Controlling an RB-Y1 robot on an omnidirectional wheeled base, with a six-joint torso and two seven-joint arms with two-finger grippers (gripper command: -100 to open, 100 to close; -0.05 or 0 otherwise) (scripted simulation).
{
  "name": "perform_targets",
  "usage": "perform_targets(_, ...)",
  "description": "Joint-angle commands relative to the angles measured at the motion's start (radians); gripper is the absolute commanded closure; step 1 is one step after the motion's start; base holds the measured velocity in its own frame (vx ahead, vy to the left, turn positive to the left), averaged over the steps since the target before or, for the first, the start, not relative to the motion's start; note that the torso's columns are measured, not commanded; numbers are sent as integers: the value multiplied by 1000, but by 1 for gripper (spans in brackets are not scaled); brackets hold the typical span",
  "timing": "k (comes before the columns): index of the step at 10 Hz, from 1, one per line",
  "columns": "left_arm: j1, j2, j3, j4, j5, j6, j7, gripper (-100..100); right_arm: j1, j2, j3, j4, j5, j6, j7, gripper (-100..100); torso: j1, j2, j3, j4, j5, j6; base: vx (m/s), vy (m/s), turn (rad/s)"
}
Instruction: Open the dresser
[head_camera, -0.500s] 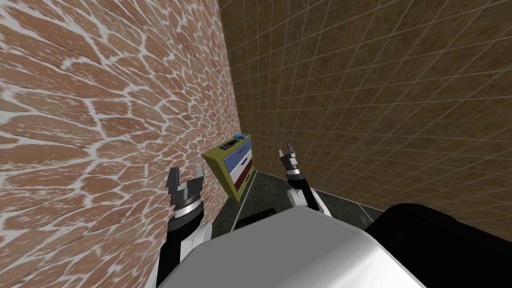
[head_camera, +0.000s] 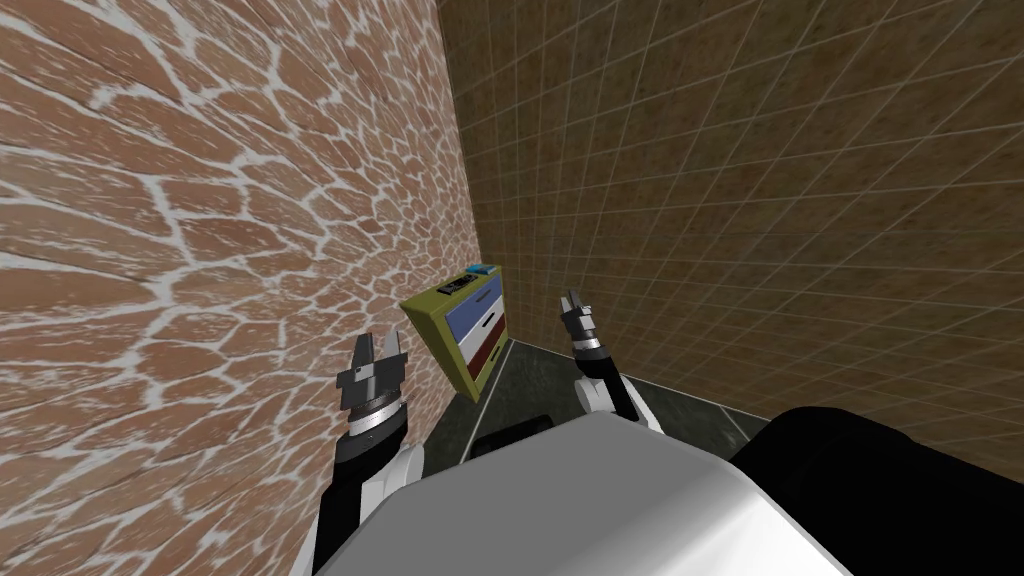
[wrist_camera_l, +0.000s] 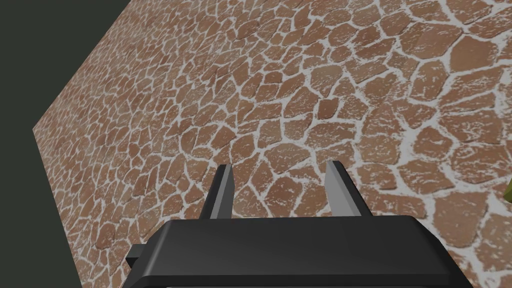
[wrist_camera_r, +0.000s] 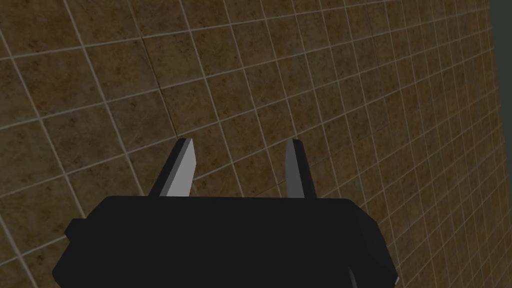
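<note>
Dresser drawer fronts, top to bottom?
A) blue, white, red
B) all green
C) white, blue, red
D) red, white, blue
A: in the head view the dresser has a blue front nearest its top, a white one in the middle and a dark red one lowest, all set in an olive-green frame.

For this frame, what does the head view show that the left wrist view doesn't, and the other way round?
Head view, not the wrist's: the dresser with blue, white and red drawer fronts that look shut, small items on top, the right gripper and the tiled wall. Left wrist view, not the head's: a dark grey area beyond the edge of the stone wall. Both: that stone wall and the left gripper, open and holding nothing. A yellow sliver beside the wall in the wrist view may be the dresser.
</note>
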Motion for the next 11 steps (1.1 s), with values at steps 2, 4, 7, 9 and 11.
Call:
perform_targets(2, 0, 0, 0, 0, 0, 0, 0, 0, 0, 0, 0, 0, 0, 0, 0, 0, 0, 148, -295, 148, 0, 0, 0, 0, 0)
perform_targets(4, 0, 0, 0, 0, 0, 0, 0, 0, 0, 0, 0, 0, 0, 0, 0, 0, 0, 296, -590, 295, 0, 0, 0, 0, 0)
perform_targets(7, -23, 72, -6, 23, -2, 55, 3, -100, 0, 0, 0, 0, 0, 0, 0, 0, -1, 409, -828, 411, 0, 0, 82, -14, -44)
perform_targets(9, -39, 87, -10, 39, -3, 94, 5, -100, 0, 0, 0, 0, 0, 0, 0, 0, 0, 412, -834, 415, 0, 0, 146, -23, -54)
perform_targets(11, -50, 90, -13, 51, -4, 121, 7, -100, 0, 0, 0, 0, 0, 0, 0, 0, 0, 417, -831, 416, 0, 0, 118, -21, -49)
